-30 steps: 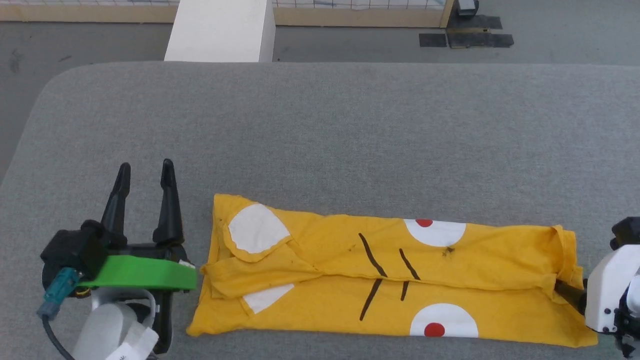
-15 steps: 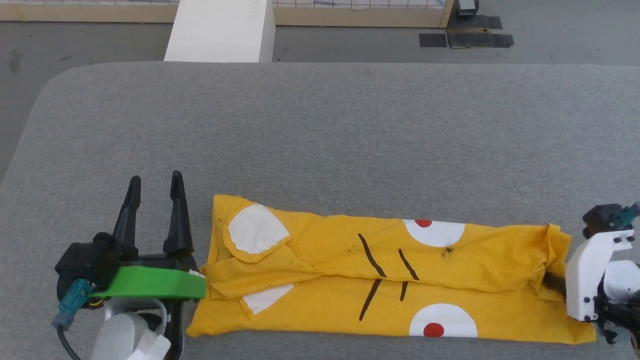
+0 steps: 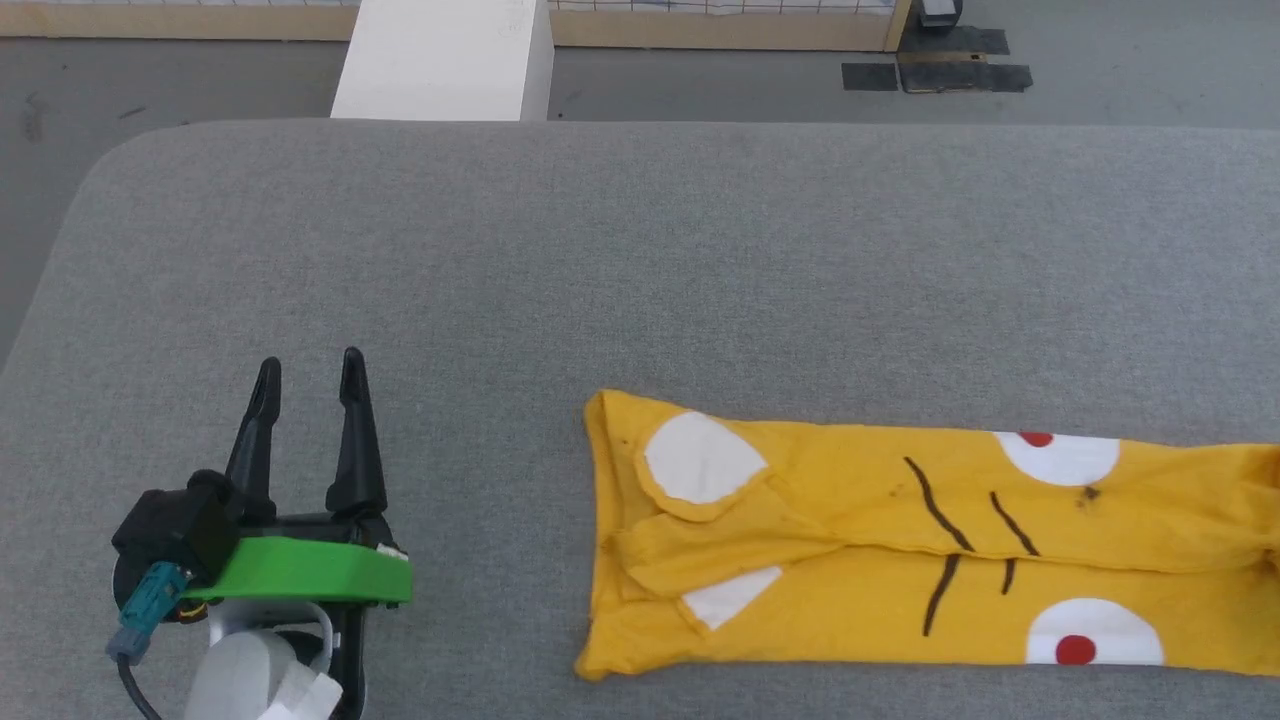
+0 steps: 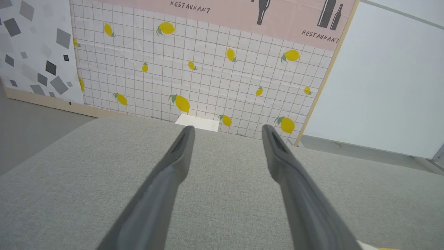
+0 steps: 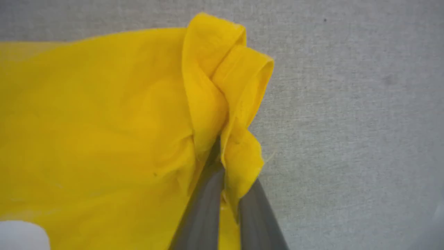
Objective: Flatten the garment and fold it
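Garment (image 3: 850,600) lies folded lengthwise on the bench (image 3: 640,250), long axis left–right, its right end running off the head view's edge. Left gripper (image 3: 309,358) is held up at near left, fingers pointing away, jaws spread, well left of garment. Right gripper (image 5: 223,166): jaws pinching the garment's bunched end edge.

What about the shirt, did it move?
Yes. The shirt slid right: its left end was below the white block, and now lies right of it.
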You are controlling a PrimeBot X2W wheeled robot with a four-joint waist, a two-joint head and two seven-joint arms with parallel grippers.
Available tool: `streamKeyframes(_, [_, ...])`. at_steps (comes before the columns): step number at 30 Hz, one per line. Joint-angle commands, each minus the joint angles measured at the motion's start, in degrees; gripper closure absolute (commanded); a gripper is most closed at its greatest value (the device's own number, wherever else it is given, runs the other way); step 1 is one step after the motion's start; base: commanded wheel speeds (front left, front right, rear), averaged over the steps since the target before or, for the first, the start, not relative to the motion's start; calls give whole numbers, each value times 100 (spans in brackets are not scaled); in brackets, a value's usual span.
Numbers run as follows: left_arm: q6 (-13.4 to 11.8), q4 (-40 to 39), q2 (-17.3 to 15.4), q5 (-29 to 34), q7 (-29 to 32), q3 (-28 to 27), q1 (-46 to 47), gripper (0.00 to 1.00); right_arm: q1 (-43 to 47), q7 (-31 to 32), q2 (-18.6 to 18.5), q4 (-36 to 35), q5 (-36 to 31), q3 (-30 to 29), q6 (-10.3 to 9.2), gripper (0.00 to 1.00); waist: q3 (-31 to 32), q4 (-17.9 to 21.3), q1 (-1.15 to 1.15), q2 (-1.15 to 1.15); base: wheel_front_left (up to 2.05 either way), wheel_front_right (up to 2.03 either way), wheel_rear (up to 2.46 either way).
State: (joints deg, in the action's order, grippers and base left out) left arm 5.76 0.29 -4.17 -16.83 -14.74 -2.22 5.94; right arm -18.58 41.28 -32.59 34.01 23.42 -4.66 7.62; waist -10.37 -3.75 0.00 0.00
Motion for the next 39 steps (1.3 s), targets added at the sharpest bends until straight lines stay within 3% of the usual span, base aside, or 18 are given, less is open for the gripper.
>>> streamKeyframes(1, [37, 33, 20, 35, -26, -22, -16, 0, -137, -43, -8, 22, -264, 0, -13, 100, -1, 8, 0, 0, 0, 0, 0])
streamKeyframes(5, [53, 154, 37, 46, -26, -52, -53, 0, -236, 164, 54, -46, -745, 177, -13, 100, 58, 52, 0, 0, 0, 0, 0])
streamKeyframes(8, [58, 231, 49, 37, -26, -89, -102, 0, -232, 627, -12, -435, -989, 687, -13, 100, 156, 82, 0, 0, 0, 0, 0])
streamKeyframes(14, [62, 229, 69, 53, -26, -191, -231, 0, -28, 1837, 29, -2017, -325, 1580, -13, 100, 318, 138, 0, 0, 0, 0, 0])
streamKeyframes(18, [72, 244, 81, 68, -26, -184, -232, 0, 110, 2140, 271, -3026, 180, 1812, -13, 100, 358, 99, 0, 0, 0, 0, 0])
streamKeyframes(22, [77, 197, 90, 110, -26, -202, -242, 0, 148, 2221, 589, -3561, 447, 2219, -13, 100, 373, 39, 0, 0, 0, 0, 0])
streamKeyframes(28, [86, 217, 107, 110, -26, -171, -278, 0, -140, 1818, 1238, -3411, 536, 2917, -13, 100, 363, -142, 0, 0, 0, 0, 0])
streamKeyframes(34, [76, 247, 118, 146, -26, -127, -247, 0, -501, 1203, 2071, -2647, 482, 3357, -13, 100, 279, -441, 0, 0, 0, 0, 0])
streamKeyframes(39, [80, 252, 122, 139, -26, -106, -239, 0, -700, 728, 2503, -2031, 362, 3453, -13, 100, 205, -606, 0, 0, 0, 0, 0])
